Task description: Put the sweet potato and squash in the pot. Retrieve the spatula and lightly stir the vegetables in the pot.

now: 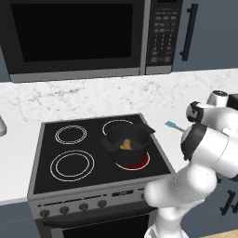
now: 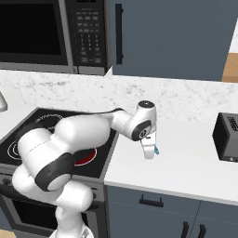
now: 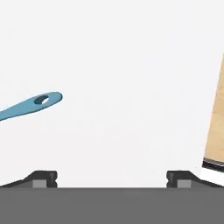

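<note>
The black pot point(image 1: 128, 141) stands on the stove's front right burner with orange-yellow vegetables point(image 1: 125, 145) inside it. On the white counter right of the stove lies the light-blue spatula point(image 1: 174, 125), and its holed handle end point(image 3: 41, 102) shows at the left of the hand view. My gripper point(image 2: 148, 152) points down just above the counter, with the spatula point(image 2: 156, 149) right beside it. The gripper point(image 3: 111, 179) is open, its fingertips point(image 3: 43, 178) stand wide apart, and only bare counter lies between them.
A microwave point(image 1: 74, 37) hangs above the stove point(image 1: 93, 153). The burner under the pot glows red point(image 1: 139, 163). A dark toaster point(image 2: 228, 137) sits at the counter's right end. A tan wooden surface point(image 3: 216, 127) borders the hand view's right side.
</note>
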Robot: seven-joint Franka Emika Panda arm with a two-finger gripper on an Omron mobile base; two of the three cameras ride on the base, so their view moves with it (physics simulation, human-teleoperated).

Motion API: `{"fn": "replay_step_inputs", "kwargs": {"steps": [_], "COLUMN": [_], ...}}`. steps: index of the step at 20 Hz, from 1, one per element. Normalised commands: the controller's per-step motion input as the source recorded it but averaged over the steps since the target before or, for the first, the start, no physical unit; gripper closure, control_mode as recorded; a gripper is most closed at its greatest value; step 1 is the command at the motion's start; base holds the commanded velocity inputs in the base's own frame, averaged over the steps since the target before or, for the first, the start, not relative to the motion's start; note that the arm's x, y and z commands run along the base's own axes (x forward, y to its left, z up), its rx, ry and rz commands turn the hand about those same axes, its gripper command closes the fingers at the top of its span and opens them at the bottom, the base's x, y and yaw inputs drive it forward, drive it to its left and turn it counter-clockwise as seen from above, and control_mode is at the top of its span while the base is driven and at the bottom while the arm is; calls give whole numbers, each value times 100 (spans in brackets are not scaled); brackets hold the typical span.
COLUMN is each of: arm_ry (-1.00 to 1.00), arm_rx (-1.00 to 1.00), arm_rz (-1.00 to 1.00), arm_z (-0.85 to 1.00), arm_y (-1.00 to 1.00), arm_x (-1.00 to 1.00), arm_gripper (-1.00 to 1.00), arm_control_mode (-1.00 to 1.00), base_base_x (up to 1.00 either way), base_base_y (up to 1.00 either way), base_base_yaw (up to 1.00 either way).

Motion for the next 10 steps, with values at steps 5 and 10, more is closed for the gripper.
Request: {"fn": "replay_step_inputs", "kwargs": {"steps": [5,10], "arm_ry": [7,6], "arm_rx": [25,14], "arm_rz": [-53,-52], "arm_z": [-16,-57], "arm_y": [-48,-3], "arm_x": [57,38], "arm_gripper": [-100,-100], "arm_control_mode": [-100,-100], "base_base_x": [0,0], "base_base_y": [0,0], "base_base_yaw": [0,0]}}
